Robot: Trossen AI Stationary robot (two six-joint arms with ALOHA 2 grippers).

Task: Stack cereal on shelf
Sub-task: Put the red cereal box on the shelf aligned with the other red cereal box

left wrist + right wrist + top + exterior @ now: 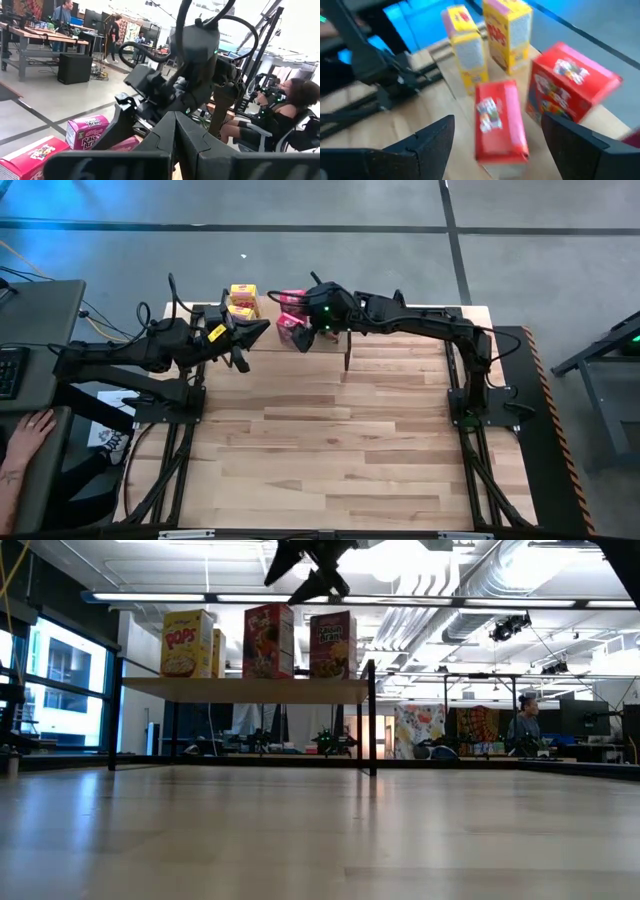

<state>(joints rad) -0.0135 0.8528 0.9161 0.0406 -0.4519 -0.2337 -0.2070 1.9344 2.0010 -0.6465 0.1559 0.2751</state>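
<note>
Two yellow cereal boxes [490,42] and the red ones stand on the shelf [250,688]. Right jaws [495,145], spread wide and empty, hover straddling the nearest red box [500,122], its long axis running away from them; left jaws [240,340], shut and empty, wait beside.

A grey floor [330,250] surrounds the table [330,450]. Left of the table, windows [60,675]; behind it, desks [30,35] under ceiling ducts [450,600].

Two yellow cereal boxes [242,299] stand at the far left of the shelf [330,340], pink boxes [293,315] just to their right. The right gripper [297,338] hovers over the pink ones — the left gripper [240,345] hangs near the yellow pair.
</note>
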